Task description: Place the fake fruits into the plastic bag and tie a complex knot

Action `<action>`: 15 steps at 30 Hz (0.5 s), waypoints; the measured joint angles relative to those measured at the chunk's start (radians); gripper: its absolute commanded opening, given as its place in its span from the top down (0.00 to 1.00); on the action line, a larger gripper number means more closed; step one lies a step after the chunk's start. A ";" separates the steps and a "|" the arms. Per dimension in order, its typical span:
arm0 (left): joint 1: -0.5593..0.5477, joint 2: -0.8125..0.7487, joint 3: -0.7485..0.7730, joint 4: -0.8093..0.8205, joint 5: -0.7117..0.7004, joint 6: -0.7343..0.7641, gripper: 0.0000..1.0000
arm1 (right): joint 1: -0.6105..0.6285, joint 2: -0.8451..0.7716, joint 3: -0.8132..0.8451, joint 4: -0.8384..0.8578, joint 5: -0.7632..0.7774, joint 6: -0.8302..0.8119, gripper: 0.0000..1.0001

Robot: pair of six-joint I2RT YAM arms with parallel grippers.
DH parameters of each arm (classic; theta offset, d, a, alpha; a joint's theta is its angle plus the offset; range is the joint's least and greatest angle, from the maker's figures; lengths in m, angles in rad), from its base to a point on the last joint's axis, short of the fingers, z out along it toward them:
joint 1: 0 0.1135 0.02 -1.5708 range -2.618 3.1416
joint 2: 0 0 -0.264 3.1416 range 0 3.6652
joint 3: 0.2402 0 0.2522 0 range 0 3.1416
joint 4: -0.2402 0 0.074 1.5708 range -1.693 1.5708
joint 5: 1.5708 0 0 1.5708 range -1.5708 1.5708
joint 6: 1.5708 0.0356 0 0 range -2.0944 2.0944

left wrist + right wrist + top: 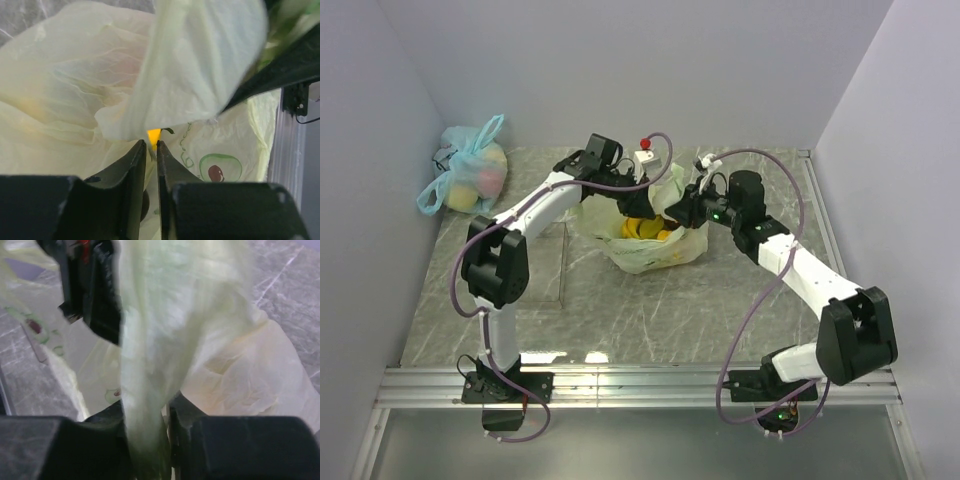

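Note:
The pale green plastic bag (655, 250) sits mid-table with its mouth pulled up, and yellow fake fruits (642, 228) show inside it. My left gripper (620, 197) is at the bag's left rim. In the left wrist view its jaws (151, 144) are pressed almost together on a thin edge of bag film, with a bit of yellow fruit (153, 135) just beyond the tips. My right gripper (677, 212) is at the bag's right rim. In the right wrist view it (146, 405) is shut on a bunched handle strip (150, 330) that runs upward.
A knotted light blue bag (470, 178) with pale fruits lies at the back left corner. A clear rectangular tray (546, 268) lies left of the green bag. A small white box with a red knob (644, 150) is mounted on my left gripper. Walls close the left, back and right sides.

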 measured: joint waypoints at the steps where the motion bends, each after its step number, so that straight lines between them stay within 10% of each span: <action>1: 0.000 0.000 -0.010 0.008 0.005 -0.006 0.81 | 0.000 0.008 0.003 0.004 0.007 0.018 0.66; 15: 0.004 -0.027 -0.080 0.129 0.074 -0.088 0.83 | -0.024 0.188 0.080 0.160 0.032 0.367 0.62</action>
